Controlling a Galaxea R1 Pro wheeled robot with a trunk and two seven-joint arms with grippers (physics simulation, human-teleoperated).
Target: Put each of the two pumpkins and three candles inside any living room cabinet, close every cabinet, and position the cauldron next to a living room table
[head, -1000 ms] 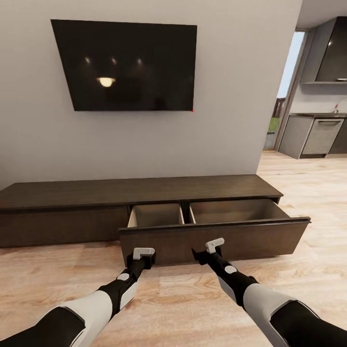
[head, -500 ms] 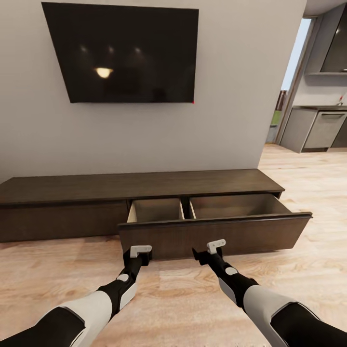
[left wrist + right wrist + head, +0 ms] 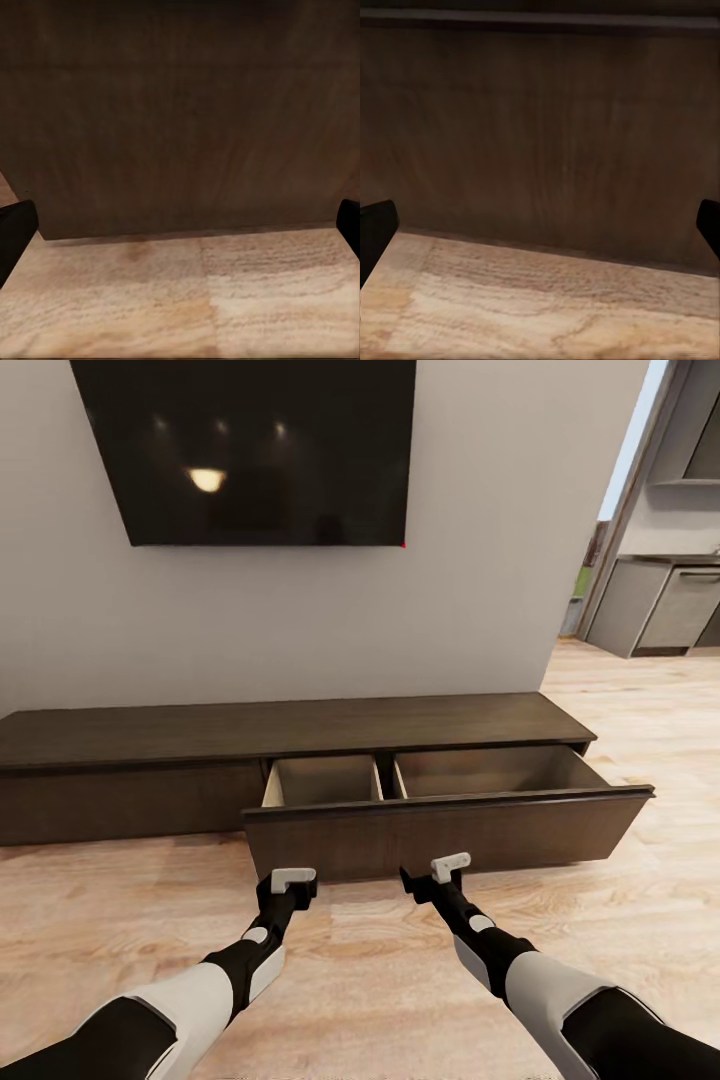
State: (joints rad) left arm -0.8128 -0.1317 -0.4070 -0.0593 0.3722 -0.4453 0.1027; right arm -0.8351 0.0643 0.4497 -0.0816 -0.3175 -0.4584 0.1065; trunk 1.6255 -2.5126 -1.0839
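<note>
1. The cabinet (image 3: 140, 760) runs along the wall under the TV (image 3: 250, 450). Its wide drawer (image 3: 440, 830) is pulled out toward me, and both pale compartments look bare. No pumpkins, candles or cauldron are in front of me, so I judge the loading has not begun and those things lie somewhere else in the room.

2. Biggest risk, as I see it: the drawer front juts into my path. If I roll forward or turn tightly, the base or a forearm could knock it, shoving it shut or skewing it.

3. Open room: the wooden floor (image 3: 360, 980) lies bare between me and the drawer, and wider to the right toward the kitchen doorway. The drawer's right corner sticks out past the cabinet end, so I'd swing wide there.

4. The left claw (image 3: 288, 881) and right claw (image 3: 440, 870) hang low, just short of the drawer front. Both are spread wide and hold nothing; the wrist views show fingertips at the far edges with the dark panel (image 3: 180, 112) between them.

5. Smaller risk: lowering the arms further could scrape the floor.
</note>
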